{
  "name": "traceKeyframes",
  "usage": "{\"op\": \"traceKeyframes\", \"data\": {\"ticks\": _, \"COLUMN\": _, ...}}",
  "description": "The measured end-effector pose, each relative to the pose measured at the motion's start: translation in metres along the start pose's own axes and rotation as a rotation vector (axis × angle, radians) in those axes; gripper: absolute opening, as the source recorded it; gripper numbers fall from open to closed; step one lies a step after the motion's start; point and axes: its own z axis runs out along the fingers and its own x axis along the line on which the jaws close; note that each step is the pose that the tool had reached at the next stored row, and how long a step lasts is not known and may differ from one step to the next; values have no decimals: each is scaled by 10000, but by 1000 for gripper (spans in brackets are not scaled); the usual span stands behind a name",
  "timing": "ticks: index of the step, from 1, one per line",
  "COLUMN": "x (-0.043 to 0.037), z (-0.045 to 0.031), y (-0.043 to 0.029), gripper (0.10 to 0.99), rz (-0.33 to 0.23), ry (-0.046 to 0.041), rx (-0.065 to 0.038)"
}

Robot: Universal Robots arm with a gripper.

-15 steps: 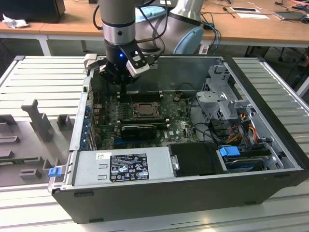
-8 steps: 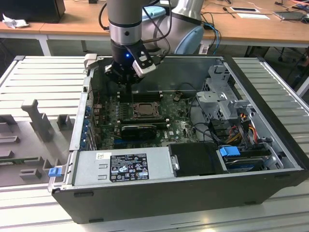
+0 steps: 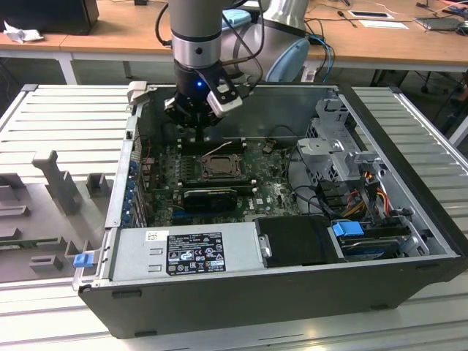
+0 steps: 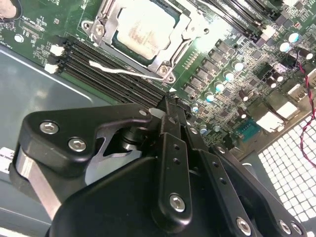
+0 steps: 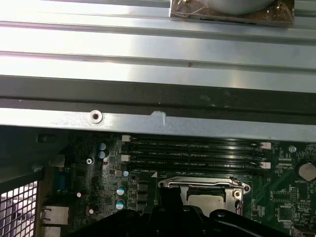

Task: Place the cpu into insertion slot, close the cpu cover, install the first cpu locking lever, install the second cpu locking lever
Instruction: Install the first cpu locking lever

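Inside the open computer case, the cpu (image 4: 143, 27) lies flat in the insertion slot (image 3: 219, 165) on the green motherboard, its pale silver top showing. The cpu cover (image 4: 106, 22) lies down around the chip as a silver frame. A thin silver locking lever (image 4: 126, 72) runs along the slot's side nearest my gripper, and its pale end stands off from the frame. My gripper (image 4: 168, 104) hangs just above the board beside that lever, shut with nothing in it. The exterior view has the gripper (image 3: 202, 137) behind the slot, and the first wrist view has the cpu (image 5: 206, 200) just past a black fingertip (image 5: 168, 196).
Black memory slots (image 4: 106, 79) lie between the slot and the case's back wall (image 5: 158, 123). More black memory slots sit in front of the slot. The grey power supply (image 3: 186, 252) fills the case's front, with a drive cage and cables (image 3: 344, 168) on the exterior view's right.
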Motion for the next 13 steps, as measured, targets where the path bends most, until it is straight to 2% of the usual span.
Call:
{"op": "traceKeyframes", "data": {"ticks": 6, "x": -22, "z": 15, "y": -3, "gripper": 106, "rz": 1, "ry": 2, "rx": 2}}
{"op": "traceKeyframes", "data": {"ticks": 8, "x": -44, "z": 46, "y": -6, "gripper": 106, "rz": 0, "ry": 1, "rx": -3}}
{"op": "traceKeyframes", "data": {"ticks": 9, "x": -53, "z": 58, "y": -8, "gripper": 106, "rz": 2, "ry": -2, "rx": -87}}
{"op": "traceKeyframes", "data": {"ticks": 10, "x": -58, "z": 73, "y": -9, "gripper": 106, "rz": 4, "ry": -11, "rx": -241}}
{"op": "traceKeyframes", "data": {"ticks": 11, "x": -63, "z": 98, "y": -11, "gripper": 106, "rz": 5, "ry": -17, "rx": -324}}
{"op": "traceKeyframes", "data": {"ticks": 13, "x": -69, "z": 141, "y": -15, "gripper": 106, "rz": -2, "ry": -15, "rx": -323}}
